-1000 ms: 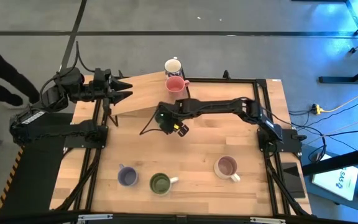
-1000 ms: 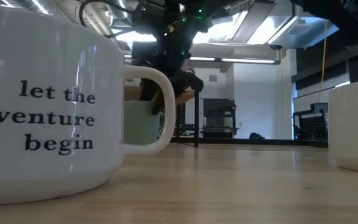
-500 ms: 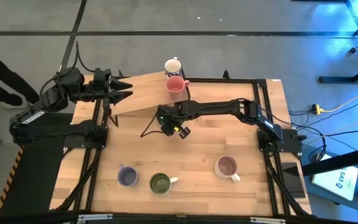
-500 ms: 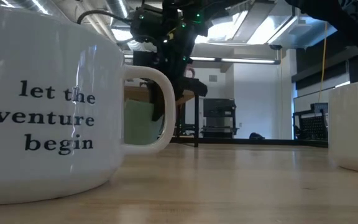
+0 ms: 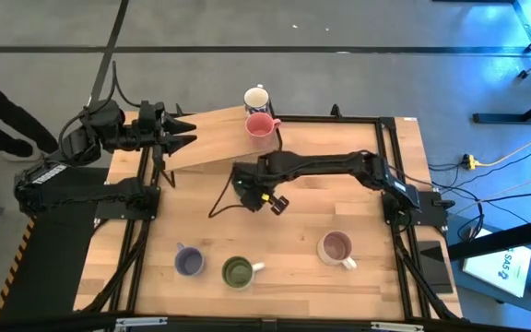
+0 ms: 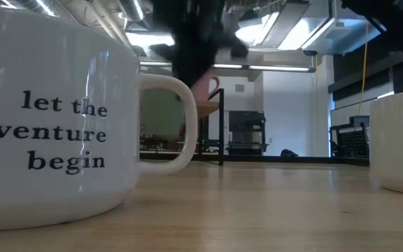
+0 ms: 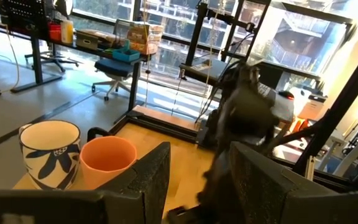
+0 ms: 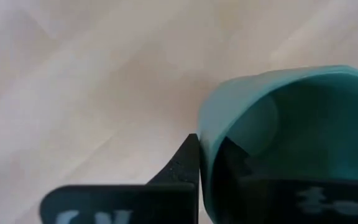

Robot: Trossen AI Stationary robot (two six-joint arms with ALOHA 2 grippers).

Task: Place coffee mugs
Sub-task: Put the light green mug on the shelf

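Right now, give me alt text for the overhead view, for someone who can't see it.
Seen from above, the right gripper reaches to the middle of the wooden table. The left gripper waits open at the far left corner. Five mugs stand on the table: two at the far edge, three along the near edge.

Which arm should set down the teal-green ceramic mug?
Right. The right gripper is shut on the teal-green mug's rim, over the table's middle. The left gripper waits open at the far-left edge.
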